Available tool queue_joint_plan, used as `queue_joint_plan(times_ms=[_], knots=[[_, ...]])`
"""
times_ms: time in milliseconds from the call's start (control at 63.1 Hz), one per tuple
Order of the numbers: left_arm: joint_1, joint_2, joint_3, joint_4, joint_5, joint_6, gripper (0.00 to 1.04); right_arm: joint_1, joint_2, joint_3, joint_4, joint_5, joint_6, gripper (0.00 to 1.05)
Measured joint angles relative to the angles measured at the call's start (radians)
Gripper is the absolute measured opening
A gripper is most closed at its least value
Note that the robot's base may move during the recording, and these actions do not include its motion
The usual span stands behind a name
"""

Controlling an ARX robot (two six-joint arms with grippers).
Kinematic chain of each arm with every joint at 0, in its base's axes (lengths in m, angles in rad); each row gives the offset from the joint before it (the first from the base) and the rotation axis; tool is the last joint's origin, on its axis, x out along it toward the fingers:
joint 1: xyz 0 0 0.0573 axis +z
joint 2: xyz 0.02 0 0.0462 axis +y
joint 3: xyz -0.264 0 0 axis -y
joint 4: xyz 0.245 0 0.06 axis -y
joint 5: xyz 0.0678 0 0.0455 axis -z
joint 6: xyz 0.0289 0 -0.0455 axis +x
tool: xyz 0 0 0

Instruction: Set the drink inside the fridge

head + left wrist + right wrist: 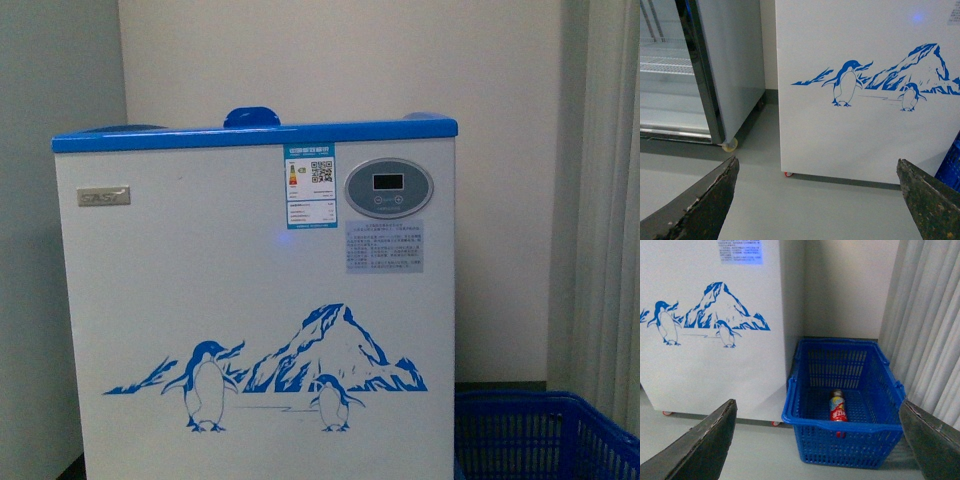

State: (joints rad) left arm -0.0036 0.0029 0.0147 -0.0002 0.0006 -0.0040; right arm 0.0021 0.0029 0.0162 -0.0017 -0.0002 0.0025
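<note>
While the drink (838,408) lies (seemingly flat) in the basket (840,421), both end effectors (816,161) (817,402) gape wide, empty.

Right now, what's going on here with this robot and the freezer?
Nothing is being handled yet. The robot faces the white fridge, with its left gripper and right gripper both open and empty. The drink sits in the blue basket on the floor beside the fridge, seen from the right wrist camera. It has not been picked up.
</note>
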Motion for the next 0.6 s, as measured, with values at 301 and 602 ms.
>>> queue_joint_plan(times_ms=[301,602], knots=[[0.000,0.000,0.000,0.000,0.000,0.000,0.97,0.000,0.000,0.000,0.000,0.000,0.000,0.97],[0.000,0.000,0.000,0.000,0.000,0.000,0.97,0.000,0.000,0.000,0.000,0.000,0.000,0.97]])
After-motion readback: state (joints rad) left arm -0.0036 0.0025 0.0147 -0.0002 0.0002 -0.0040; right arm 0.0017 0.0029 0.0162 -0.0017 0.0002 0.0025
